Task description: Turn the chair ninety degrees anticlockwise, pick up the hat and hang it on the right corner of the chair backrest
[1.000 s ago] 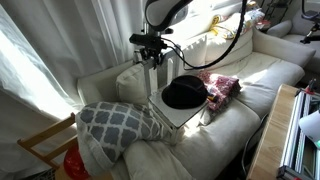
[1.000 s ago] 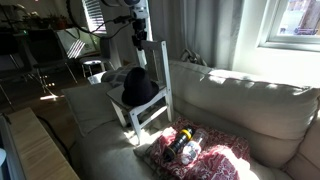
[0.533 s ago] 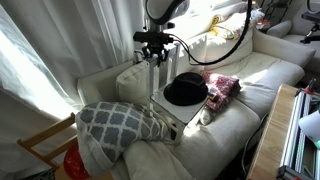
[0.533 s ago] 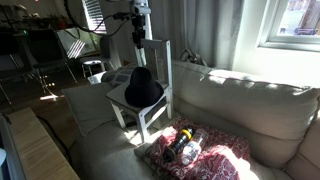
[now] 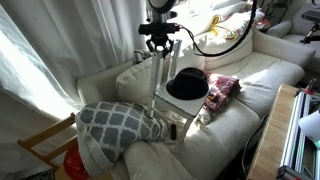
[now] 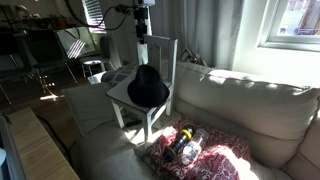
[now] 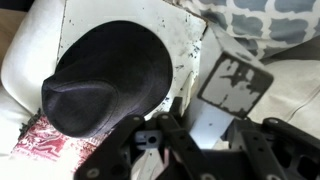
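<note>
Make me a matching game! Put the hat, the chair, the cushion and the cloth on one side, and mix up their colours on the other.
Things:
1. hat
2. chair
3. cushion
4. cloth

Colours:
A. red-pink with a pattern
B. black
C. white-grey
D. grey with a white lattice pattern

Pairs: 1-B, 2-C, 3-D, 4-A

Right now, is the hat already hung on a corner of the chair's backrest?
No, in the wrist view the hat lies crown-up on the seat of the chair, not on a backrest post.
</note>
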